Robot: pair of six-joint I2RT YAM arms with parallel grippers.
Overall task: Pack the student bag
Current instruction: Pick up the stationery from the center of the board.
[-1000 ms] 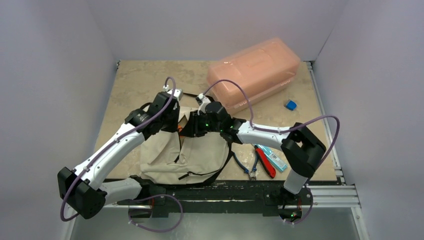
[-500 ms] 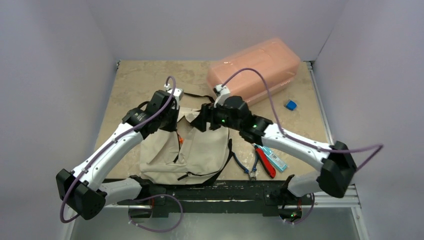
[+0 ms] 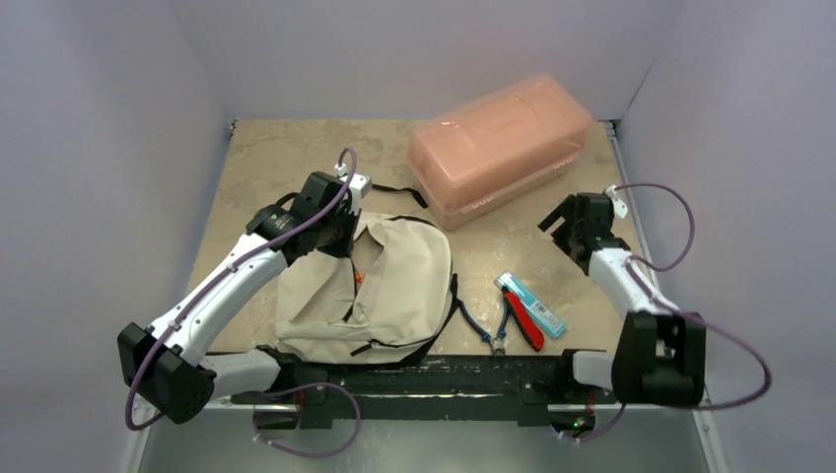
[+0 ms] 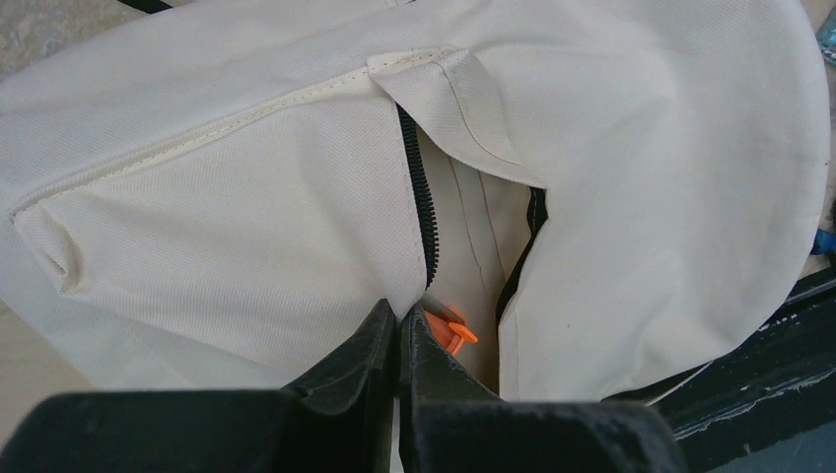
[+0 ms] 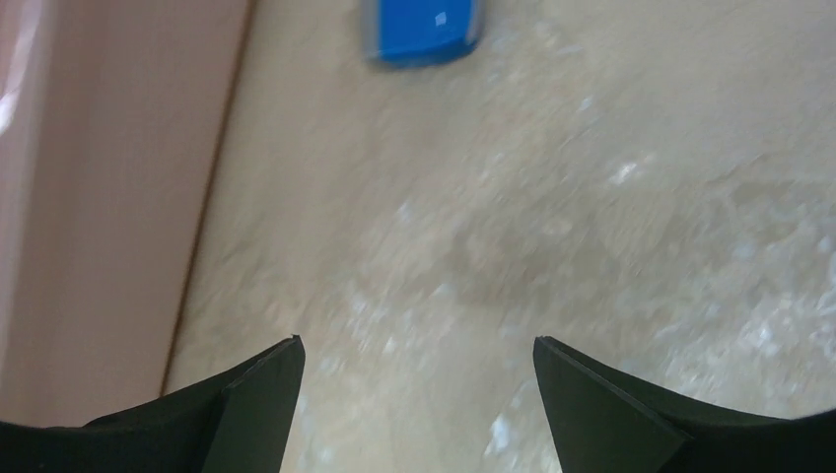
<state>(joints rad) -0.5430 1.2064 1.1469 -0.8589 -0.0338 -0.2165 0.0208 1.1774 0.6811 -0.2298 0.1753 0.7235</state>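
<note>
Top external view: the student bag (image 3: 394, 286) is laid at the table's near left. Its zip opening is held agape by the left gripper (image 4: 399, 330), which is clamped on the fabric edge. The right gripper (image 5: 416, 345) is now withdrawn from the bag to the far right. Its jaws are spread and empty, just short of a small blue block (image 5: 422, 30). That pickup is judged next.

We find the backpack (image 3: 394, 286) near the table's front, the lidded box (image 3: 498, 148) behind it, pliers (image 3: 522, 327) to its right.

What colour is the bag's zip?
The zip on the bag is black; clearest in the left wrist view.
</note>
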